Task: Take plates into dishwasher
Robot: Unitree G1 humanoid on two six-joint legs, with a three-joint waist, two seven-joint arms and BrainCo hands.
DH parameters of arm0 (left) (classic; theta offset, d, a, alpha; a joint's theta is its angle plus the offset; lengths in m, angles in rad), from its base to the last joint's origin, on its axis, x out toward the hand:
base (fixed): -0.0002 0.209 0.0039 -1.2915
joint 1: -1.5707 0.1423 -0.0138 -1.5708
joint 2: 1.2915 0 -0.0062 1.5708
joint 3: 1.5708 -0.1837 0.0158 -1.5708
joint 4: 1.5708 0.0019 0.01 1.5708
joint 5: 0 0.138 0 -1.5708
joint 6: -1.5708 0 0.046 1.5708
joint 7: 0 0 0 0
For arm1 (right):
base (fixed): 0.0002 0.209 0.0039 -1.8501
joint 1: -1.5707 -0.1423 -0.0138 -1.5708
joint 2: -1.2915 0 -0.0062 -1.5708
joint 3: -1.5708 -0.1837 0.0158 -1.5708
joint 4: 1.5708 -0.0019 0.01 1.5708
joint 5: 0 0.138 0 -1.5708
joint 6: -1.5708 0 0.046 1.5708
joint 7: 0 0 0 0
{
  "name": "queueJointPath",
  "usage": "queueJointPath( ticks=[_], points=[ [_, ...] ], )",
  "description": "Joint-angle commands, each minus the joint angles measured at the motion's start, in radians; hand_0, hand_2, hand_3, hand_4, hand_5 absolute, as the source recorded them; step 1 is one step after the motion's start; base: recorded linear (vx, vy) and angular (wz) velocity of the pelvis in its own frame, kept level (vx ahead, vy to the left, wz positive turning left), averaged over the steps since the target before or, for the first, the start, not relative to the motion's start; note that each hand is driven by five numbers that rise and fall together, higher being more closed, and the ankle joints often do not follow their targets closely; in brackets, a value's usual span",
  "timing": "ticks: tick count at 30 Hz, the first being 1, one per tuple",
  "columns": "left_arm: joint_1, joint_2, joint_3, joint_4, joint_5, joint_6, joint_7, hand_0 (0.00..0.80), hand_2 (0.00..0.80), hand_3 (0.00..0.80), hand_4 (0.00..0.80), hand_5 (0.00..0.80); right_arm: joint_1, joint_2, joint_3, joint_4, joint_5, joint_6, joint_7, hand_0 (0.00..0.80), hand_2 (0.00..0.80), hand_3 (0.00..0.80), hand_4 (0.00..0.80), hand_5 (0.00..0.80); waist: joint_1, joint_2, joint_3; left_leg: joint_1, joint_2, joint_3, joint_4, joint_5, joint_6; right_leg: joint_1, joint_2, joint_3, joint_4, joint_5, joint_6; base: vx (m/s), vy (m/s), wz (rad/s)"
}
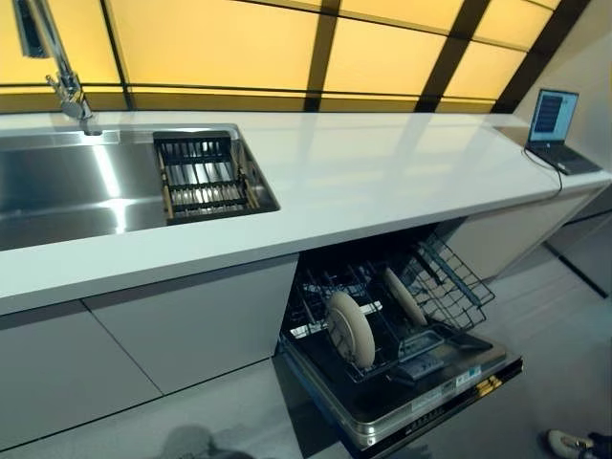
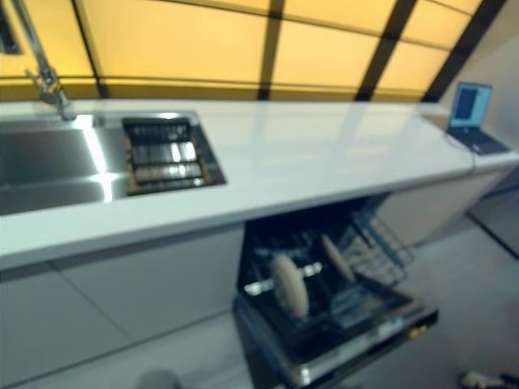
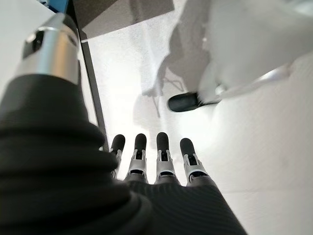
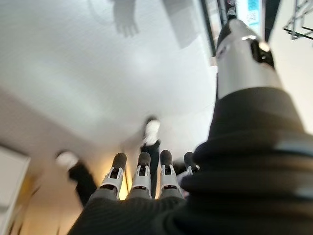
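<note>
Two round cream plates stand on edge in the lower rack (image 1: 449, 287) of the dishwasher under the counter: one plate (image 1: 351, 328) toward the front, the other plate (image 1: 404, 295) behind it to the right. The dishwasher door (image 1: 421, 402) lies folded down flat. Neither hand shows in the eye views. In its own wrist view my left hand (image 3: 161, 161) hangs with straight fingers and holds nothing, with floor beyond it. My right hand (image 4: 142, 178) is likewise straight-fingered and empty above the floor.
A long white counter (image 1: 382, 172) runs across, with a steel sink (image 1: 67, 186), a faucet (image 1: 57, 67) and a dark drying rack (image 1: 203, 175) at the left. A laptop (image 1: 557, 129) sits at the counter's far right. A person's legs and shoes (image 4: 151, 134) show on the floor.
</note>
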State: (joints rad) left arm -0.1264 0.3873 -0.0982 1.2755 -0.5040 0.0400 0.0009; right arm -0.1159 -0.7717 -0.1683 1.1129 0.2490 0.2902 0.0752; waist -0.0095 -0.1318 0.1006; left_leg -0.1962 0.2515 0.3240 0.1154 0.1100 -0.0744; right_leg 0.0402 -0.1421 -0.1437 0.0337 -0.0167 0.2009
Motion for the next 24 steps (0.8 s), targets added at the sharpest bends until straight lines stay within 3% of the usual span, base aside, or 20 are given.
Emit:
queueJointPath(
  ticks=[1,6,8,10,13,14,15,16,17,19,20,22,23,24],
  points=[
    [-0.091,0.034,0.033,-0.016,-0.127,-0.020,0.049,0.000,0.000,0.000,0.000,0.000,-0.028,-0.002,0.012,-0.010,0.107,-0.040,0.024,0.000,0.000,0.000,0.000,0.000,0.018,-0.041,0.049,-0.206,-0.040,-0.009,0.111,-0.023,0.070,0.061,0.031,0.087,0.085,-0.032,-0.071,-0.372,-0.241,0.61],
    [-0.107,0.018,0.050,-0.059,-0.115,-0.037,0.047,0.000,0.000,0.000,0.000,0.000,-0.035,0.046,0.012,-0.025,0.244,-0.035,0.090,0.000,0.000,0.000,0.000,0.000,0.037,-0.046,0.063,-0.180,-0.065,0.013,0.038,0.011,0.068,0.102,0.050,0.035,0.066,-0.054,-0.077,-0.312,-0.222,0.05],
    [-0.087,0.014,0.070,-0.051,-0.149,-0.055,0.047,0.000,0.000,0.000,0.000,0.000,-0.029,0.081,0.010,-0.016,0.240,-0.011,0.119,0.000,0.000,0.000,0.000,0.000,0.043,-0.017,0.064,-0.155,-0.072,0.009,-0.051,0.067,0.045,0.103,0.093,0.057,0.079,-0.111,-0.105,-0.207,-0.138,0.15],
    [-0.029,0.013,0.105,-0.056,-0.160,-0.057,0.030,0.000,0.000,0.000,0.000,0.000,-0.013,0.095,0.009,-0.004,0.279,-0.015,0.142,0.000,0.000,0.000,0.000,0.000,0.077,0.015,0.065,-0.153,-0.059,-0.019,-0.139,0.128,0.017,0.121,0.144,0.075,0.082,-0.156,-0.150,-0.083,-0.125,0.26],
    [0.069,0.003,0.157,-0.049,-0.144,-0.065,-0.002,0.000,0.000,0.000,0.000,0.000,0.004,0.111,0.011,0.013,0.262,-0.017,0.158,0.000,0.000,0.000,0.000,0.000,0.111,0.035,0.074,-0.196,-0.045,-0.052,-0.190,0.168,-0.014,0.129,0.179,0.070,0.086,-0.159,-0.182,-0.020,-0.101,0.03],
    [0.088,-0.002,0.169,-0.050,-0.135,-0.064,-0.006,0.000,0.000,0.000,0.000,0.000,0.007,0.119,0.016,0.020,0.247,-0.021,0.165,0.000,0.000,0.000,0.000,0.000,0.113,0.034,0.080,-0.210,-0.053,-0.071,-0.192,0.170,-0.017,0.133,0.179,0.067,0.086,-0.161,-0.185,-0.187,-0.065,0.08],
    [0.114,-0.022,0.183,-0.040,-0.131,-0.059,-0.018,0.000,0.000,0.000,0.000,0.000,0.006,0.130,0.029,0.031,0.254,-0.032,0.161,0.000,0.000,0.000,0.000,0.000,0.122,0.046,0.097,-0.175,-0.083,-0.124,-0.164,0.163,-0.009,0.124,0.188,0.085,0.080,-0.143,-0.197,-0.215,-0.045,0.21],
    [0.116,-0.025,0.184,-0.038,-0.132,-0.058,-0.019,0.000,0.000,0.000,0.000,0.000,0.005,0.132,0.031,0.033,0.256,-0.034,0.159,0.000,0.000,0.000,0.000,0.000,0.125,0.050,0.098,-0.169,-0.082,-0.128,-0.160,0.160,-0.007,0.120,0.191,0.089,0.076,-0.136,-0.200,-0.448,-0.073,0.06],
    [0.115,-0.029,0.187,-0.010,-0.148,-0.063,-0.038,0.000,0.000,0.000,0.000,0.000,0.000,0.147,0.040,0.054,0.263,-0.044,0.151,0.000,0.000,0.000,0.000,0.000,0.101,0.042,0.103,-0.127,-0.100,-0.142,0.015,0.091,0.016,0.094,0.172,0.066,0.062,-0.103,-0.212,-0.377,-0.072,-0.15],
    [0.100,-0.036,0.185,0.005,-0.150,-0.062,-0.051,0.000,0.000,0.000,0.000,0.000,0.009,0.159,0.035,0.074,0.286,-0.051,0.159,0.000,0.000,0.000,0.000,0.000,0.079,0.019,0.099,-0.103,-0.118,-0.150,0.182,0.008,0.038,0.073,0.142,0.039,0.036,-0.067,-0.217,-0.386,-0.109,0.12],
    [0.090,-0.049,0.178,0.010,-0.150,-0.068,-0.058,0.000,0.000,0.000,0.000,0.000,0.016,0.174,0.027,0.088,0.323,-0.054,0.164,0.000,0.000,0.000,0.000,0.000,0.059,0.001,0.093,-0.071,-0.139,-0.154,0.269,-0.082,0.061,0.059,0.117,0.016,0.020,-0.043,-0.212,-0.281,-0.084,0.66],
    [0.086,-0.062,0.175,0.011,-0.142,-0.078,-0.069,0.000,0.000,0.000,0.000,0.000,0.026,0.194,0.010,0.094,0.346,-0.054,0.179,0.000,0.000,0.000,0.000,0.000,0.036,-0.010,0.071,0.013,-0.191,-0.164,0.278,-0.174,0.084,0.026,0.094,-0.006,0.004,-0.008,-0.198,-0.181,0.009,0.93],
    [0.084,-0.067,0.177,0.003,-0.132,-0.077,-0.073,0.000,0.000,0.000,0.000,0.000,0.033,0.206,0.001,0.082,0.368,-0.038,0.178,0.000,0.000,0.000,0.000,0.000,0.022,0.002,0.054,0.097,-0.231,-0.183,0.198,-0.208,0.085,0.004,0.100,-0.015,0.005,0.003,-0.185,-0.125,0.089,0.63],
    [0.082,-0.068,0.178,-0.004,-0.129,-0.078,-0.077,0.000,0.000,0.000,0.000,0.000,0.040,0.214,-0.002,0.073,0.379,-0.033,0.172,0.000,0.000,0.000,0.000,0.000,0.012,0.017,0.044,0.146,-0.244,-0.195,0.117,-0.207,0.081,-0.009,0.111,-0.024,0.006,0.007,-0.179,-0.109,0.117,0.34]
  ],
)
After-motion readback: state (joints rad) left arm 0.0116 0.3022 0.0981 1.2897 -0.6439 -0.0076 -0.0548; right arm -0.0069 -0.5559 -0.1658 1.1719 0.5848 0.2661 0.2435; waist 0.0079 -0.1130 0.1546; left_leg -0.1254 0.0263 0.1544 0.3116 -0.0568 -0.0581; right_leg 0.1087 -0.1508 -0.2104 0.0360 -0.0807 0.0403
